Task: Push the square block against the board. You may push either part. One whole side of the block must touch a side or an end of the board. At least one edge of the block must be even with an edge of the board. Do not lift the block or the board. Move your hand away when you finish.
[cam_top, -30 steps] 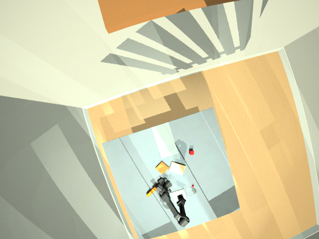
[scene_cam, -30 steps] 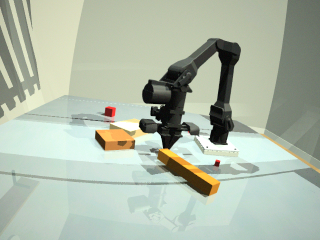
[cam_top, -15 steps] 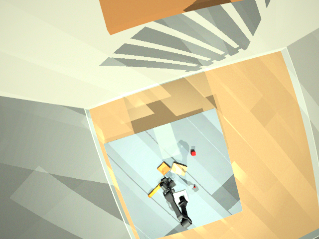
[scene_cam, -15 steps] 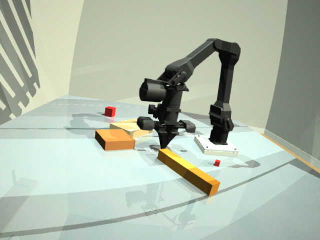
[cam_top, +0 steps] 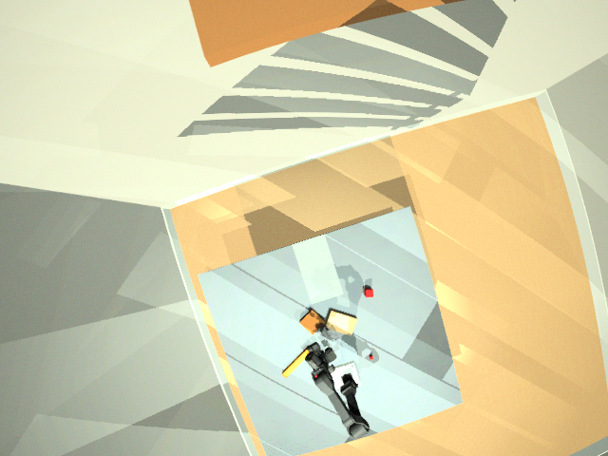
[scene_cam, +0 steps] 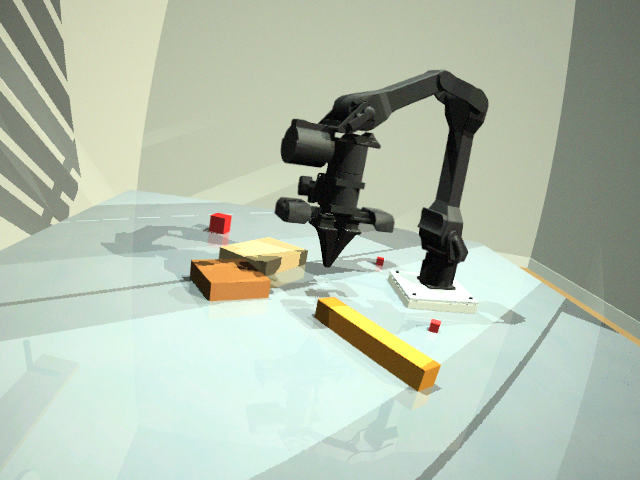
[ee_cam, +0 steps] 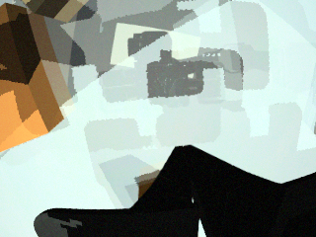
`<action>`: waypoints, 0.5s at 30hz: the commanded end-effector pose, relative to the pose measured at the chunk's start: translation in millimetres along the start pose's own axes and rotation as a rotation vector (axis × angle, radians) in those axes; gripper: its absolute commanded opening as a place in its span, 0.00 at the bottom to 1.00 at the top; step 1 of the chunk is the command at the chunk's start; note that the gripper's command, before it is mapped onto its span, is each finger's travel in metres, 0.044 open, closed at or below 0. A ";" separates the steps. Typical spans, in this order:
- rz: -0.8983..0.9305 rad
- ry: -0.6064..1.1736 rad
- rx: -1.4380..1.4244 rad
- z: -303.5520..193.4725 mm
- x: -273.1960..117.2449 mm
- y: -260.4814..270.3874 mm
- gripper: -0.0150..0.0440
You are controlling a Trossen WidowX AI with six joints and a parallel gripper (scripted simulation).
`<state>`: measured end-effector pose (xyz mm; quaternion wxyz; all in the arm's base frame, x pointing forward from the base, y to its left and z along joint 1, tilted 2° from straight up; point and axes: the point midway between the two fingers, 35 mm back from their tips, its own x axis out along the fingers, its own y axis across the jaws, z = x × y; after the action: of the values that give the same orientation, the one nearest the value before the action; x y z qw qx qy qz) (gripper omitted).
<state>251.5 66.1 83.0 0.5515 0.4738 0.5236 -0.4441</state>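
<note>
Probably at the lining-up step, before the push itself: no whole side of the orange block (cam_top: 308,322) (scene_cam: 237,294) (ee_cam: 25,118) flush with the cream block (cam_top: 343,321) (scene_cam: 268,248) (ee_cam: 58,8) (taken here as square block and board, though the yellow bar (cam_top: 294,364) (scene_cam: 377,338) (ee_cam: 145,188) could pass for the board). Both near the middle of the table (cam_top: 250,304) (scene_cam: 155,361) (ee_cam: 30,178), orange toward the left edge in the top view, turned askew to cream, corners close; contact between them impossible to tell. Bar apart from both, nearer the lower left corner.

Gripper (cam_top: 321,351) (scene_cam: 327,265) (ee_cam: 184,153) closed to a point, tips together, holding nothing, hanging above the table between bar and blocks. Next, seemingly: lower the tips beside a block, low enough to slide rather than tip, square up one side, bring one edge even, then back away. A push off centre could spin either part.

Large red cube (cam_top: 368,292) (scene_cam: 220,223) nearer the right edge; small red cube (cam_top: 370,357) (scene_cam: 379,261) below, near the white base plate (cam_top: 351,368) (scene_cam: 467,306), toward the bottom edge. Pale, glossy surface, full of reflections and slanting shadow; beyond its edges, warm tan floor (cam_top: 490,196), pale walls (cam_top: 98,123) (scene_cam: 232,56) and dark barred shadows (cam_top: 417,29) (scene_cam: 31,87).
</note>
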 end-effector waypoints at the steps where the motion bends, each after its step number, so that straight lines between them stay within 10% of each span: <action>1: 0.009 0.001 -0.025 8.5 -5.1 25.2 0.25; 15: 0.006 -0.003 -0.199 98.6 -7.7 146.1 0.25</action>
<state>393.6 6.2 104.1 0.5961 0.4274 0.5526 -0.3957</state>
